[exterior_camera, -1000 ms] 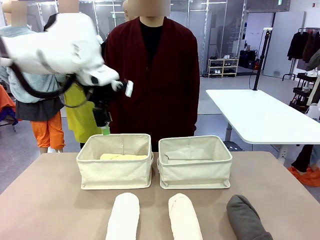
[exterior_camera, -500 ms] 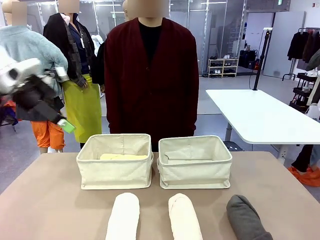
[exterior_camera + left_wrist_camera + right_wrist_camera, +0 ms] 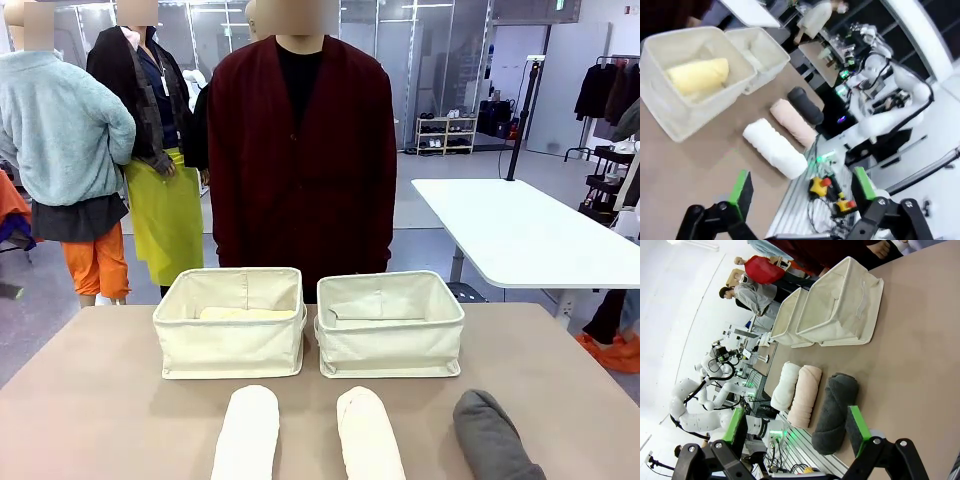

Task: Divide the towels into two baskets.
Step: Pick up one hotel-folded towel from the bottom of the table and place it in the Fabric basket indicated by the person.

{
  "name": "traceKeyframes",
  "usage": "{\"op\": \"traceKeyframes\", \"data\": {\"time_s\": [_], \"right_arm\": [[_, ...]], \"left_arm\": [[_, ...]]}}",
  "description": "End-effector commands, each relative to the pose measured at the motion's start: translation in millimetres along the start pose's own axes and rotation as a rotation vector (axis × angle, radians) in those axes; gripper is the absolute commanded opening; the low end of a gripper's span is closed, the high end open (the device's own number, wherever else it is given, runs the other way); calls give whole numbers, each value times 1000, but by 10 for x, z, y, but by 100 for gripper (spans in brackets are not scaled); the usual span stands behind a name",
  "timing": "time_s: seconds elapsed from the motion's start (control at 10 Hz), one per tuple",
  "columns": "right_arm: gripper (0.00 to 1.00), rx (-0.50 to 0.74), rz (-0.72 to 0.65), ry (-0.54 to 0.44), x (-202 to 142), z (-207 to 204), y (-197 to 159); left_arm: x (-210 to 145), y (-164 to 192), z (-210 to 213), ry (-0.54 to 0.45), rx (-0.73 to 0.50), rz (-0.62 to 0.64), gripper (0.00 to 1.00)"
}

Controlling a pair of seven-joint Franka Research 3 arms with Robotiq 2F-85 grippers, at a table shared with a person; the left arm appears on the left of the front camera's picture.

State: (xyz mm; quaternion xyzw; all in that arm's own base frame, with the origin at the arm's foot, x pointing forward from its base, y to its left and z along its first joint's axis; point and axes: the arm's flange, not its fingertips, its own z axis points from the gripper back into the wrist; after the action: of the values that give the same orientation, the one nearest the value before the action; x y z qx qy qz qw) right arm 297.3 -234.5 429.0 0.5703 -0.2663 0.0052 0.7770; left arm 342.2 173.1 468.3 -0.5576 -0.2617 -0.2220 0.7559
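The left end effector (image 3: 802,185) and right end effector (image 3: 796,425) gaped empty. Pinched off-centre, the five-o'clock grey towel (image 3: 492,436) could unroll.

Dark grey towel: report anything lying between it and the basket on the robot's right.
Nothing visible is in the way. Bare table separates the dark grey towel from the right basket. The cream-pink towel lies to one side, next to the grey one. Only the basket's own near wall must be cleared.
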Motion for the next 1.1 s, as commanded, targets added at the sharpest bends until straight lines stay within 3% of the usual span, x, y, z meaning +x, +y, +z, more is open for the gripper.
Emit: {"op": "traceKeyframes", "data": {"time_s": [0.0, 0.2, 0.3, 0.4, 1.0], "right_arm": [[100, 9, 9, -6, -19, 5, 31], [100, 9, 9, -6, -19, 5, 31], [100, 9, 9, -6, -19, 5, 31], [100, 9, 9, -6, -19, 5, 31], [100, 9, 9, -6, -19, 5, 31]], "left_arm": [[-89, 279, 358, -9, -55, 75, 100], [-155, 506, 650, 98, -40, 164, 100], [-84, 602, 701, 106, -38, 183, 100], [-309, 448, 488, 8, -35, 150, 100], [-309, 448, 488, 8, -35, 150, 100]]}}
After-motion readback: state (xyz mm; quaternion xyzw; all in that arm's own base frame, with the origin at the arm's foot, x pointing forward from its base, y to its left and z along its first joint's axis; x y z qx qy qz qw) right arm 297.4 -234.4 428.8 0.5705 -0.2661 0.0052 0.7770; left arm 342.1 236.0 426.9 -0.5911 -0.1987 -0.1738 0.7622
